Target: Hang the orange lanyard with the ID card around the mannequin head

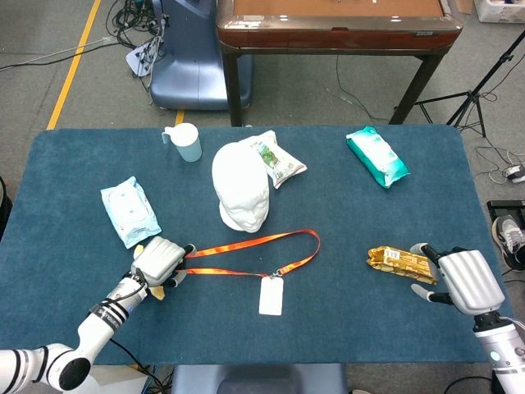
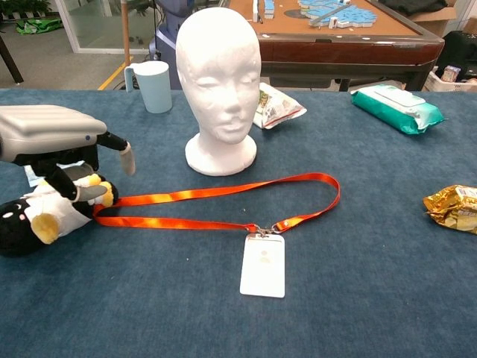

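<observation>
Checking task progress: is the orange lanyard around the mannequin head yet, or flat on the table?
Flat on the table. The orange lanyard lies looped in front of the mannequin head, ID card attached.

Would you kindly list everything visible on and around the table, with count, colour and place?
mannequin head: one, white, upright at table centre.
lanyard: one, orange, flat loop in front of the head.
ID card: one, white, clipped to the lanyard.
plush toy: one, black, white and yellow, at the loop's left end.
mug: one, pale blue, rear left.
wipes packs: light blue at left, green rear right.
snack bag: one, white, behind the head.
foil packet: one, gold, right.
wooden table: one, brown, behind.
left hand: grey, above the plush toy.
right hand: grey, beside the foil packet.
</observation>
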Robot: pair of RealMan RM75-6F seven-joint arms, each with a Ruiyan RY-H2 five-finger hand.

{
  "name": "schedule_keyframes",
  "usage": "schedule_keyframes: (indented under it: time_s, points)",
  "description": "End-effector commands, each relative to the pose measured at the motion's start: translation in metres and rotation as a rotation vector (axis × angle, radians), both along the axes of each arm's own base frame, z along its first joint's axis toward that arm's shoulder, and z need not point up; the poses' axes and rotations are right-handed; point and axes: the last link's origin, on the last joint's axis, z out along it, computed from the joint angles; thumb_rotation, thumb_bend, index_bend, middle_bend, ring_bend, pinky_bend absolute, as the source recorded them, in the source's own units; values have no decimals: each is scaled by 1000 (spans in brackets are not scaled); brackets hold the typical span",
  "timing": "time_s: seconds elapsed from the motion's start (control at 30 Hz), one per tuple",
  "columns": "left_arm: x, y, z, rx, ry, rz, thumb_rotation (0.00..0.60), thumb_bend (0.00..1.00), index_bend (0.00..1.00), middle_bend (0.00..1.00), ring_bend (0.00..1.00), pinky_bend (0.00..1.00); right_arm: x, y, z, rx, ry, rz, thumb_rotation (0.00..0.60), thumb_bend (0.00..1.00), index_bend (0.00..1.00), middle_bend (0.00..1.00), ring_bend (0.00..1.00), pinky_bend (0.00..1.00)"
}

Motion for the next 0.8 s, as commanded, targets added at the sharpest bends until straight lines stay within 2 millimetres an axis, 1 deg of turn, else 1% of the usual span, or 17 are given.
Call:
schedule_keyframes:
  time_s: [0.03,0.13,0.37,0.5,0.8]
  points:
    - [3,8,-7,6,-13,16,592,372,350,932,992,882,1,0,0,-1,1,1,600,114,380,723,749,629]
    - [4,16,-16,16,-9,33,599,372,364,954,1000,882,1,1,1,-4,2,-1,600,114,380,724,750,630]
    - [3,29,-34,29,24,77,589,348,389,964,1000,882,0,3,3,-8,5,-7,600,114,380,725,752,630]
    - [1,35,-42,37,41,102,542,341,405,969,1000,882,-1,3,3,-7,4,-9,600,114,380,726,752,631]
    - [3,47,-53,52,47,157,499,339,431,976,1000,882,-1,3,3,-4,7,-14,600,115,380,726,754,631]
